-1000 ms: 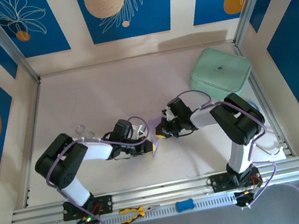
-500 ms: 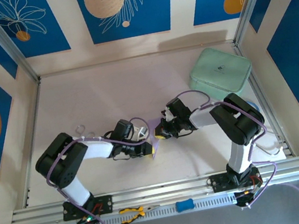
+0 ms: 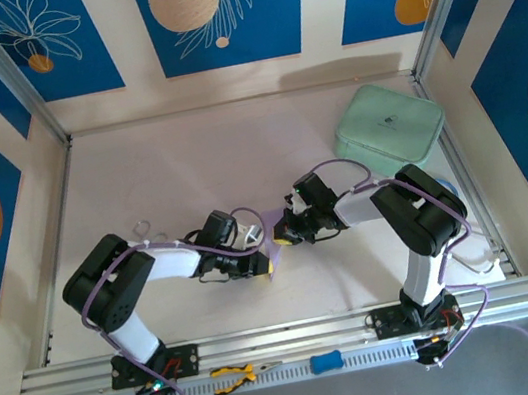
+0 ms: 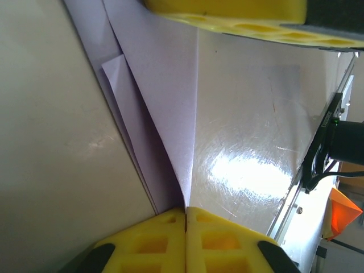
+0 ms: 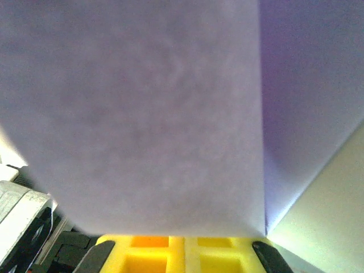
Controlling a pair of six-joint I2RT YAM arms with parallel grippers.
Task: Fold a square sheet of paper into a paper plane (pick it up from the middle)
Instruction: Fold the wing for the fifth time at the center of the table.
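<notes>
The folded paper [image 4: 165,114] is held near the middle of the surface [image 3: 188,170], its 7 o'clock end pinched by the left claw [image 4: 186,216], its 1 o'clock end by the right claw [image 5: 183,242]; a mint case [image 3: 389,128] sits at 2 o'clock

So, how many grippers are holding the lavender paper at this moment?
2. The left gripper is shut on the folded paper near the middle of the table. The right gripper is shut on it from the opposite side, right beside the left one.
</notes>
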